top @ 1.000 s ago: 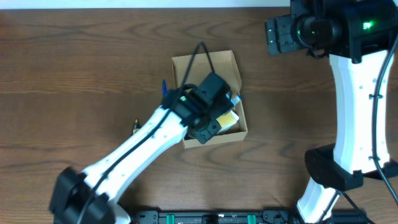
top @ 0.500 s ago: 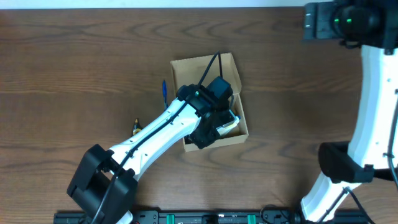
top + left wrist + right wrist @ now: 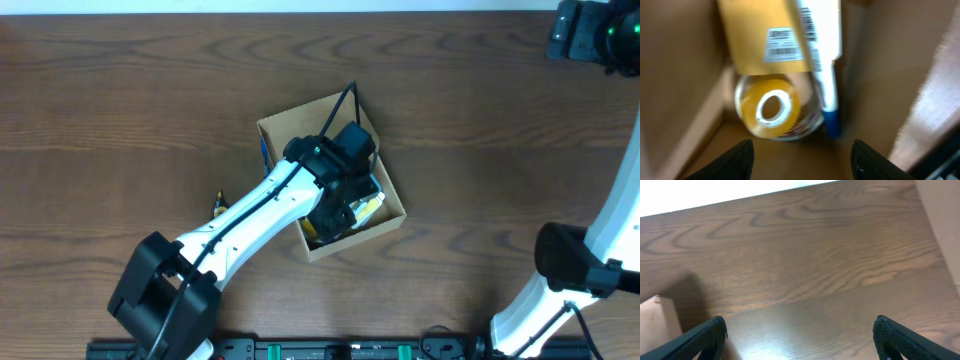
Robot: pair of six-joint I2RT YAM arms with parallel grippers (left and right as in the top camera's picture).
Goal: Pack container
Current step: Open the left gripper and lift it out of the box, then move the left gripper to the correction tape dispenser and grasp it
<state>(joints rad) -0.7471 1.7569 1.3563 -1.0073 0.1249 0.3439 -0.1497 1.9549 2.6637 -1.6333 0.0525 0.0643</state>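
1. At the middle of the dark wood-grain table (image 3: pixel 120 100) sits the tan rectangular cardboard container (image 3: pixel 305 125), open at the top and turned at an angle to the table edges.
2. The left arm extends from the near left into the container. The left gripper (image 3: pixel 802 150) hangs inside it, fingers spread, gripping nothing.
3. On the container floor below the left gripper lie a round yellow tape roll (image 3: pixel 772 107), a flat mustard-yellow card pack with a barcode label (image 3: pixel 760 35) and a white marker with a blue cap (image 3: pixel 822 75). The marker lies along the right edge of the pack, its cap beside the roll.
4. The right gripper (image 3: pixel 800 330) is at the far right, well apart from the container, fingers spread wide over bare wood, holding nothing.
5. A slim blue pen (image 3: pixel 264 150) lies on the table just beside the left wall of the container.
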